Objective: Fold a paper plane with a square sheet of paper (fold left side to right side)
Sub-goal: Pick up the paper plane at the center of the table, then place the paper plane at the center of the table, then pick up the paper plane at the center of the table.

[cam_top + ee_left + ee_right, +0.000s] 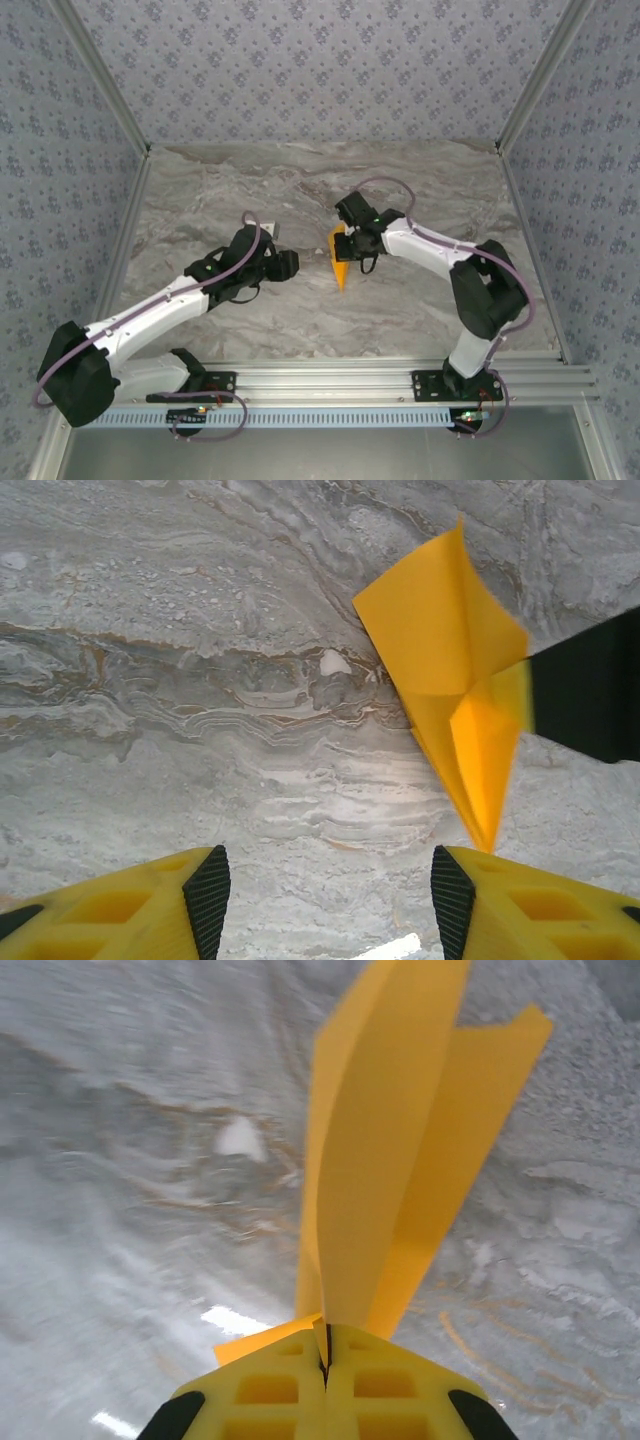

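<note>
The square sheet of paper is folded into a narrow bright-orange paper plane (341, 264), held above the middle of the marble table with its sharp nose pointing toward the near edge. My right gripper (353, 247) is shut on its centre crease; in the right wrist view the yellow jaws meet at the right gripper (323, 1356) and the paper plane's (390, 1160) wings spread away from them. My left gripper (290, 263) hovers just left of the plane, open and holding nothing. In the left wrist view the left gripper (320, 890) points at the paper plane (450, 660).
Bare grey marble tabletop (300, 190) lies all around. Patterned walls (320, 60) close the back and sides. An aluminium rail (330, 378) with both arm bases runs along the near edge.
</note>
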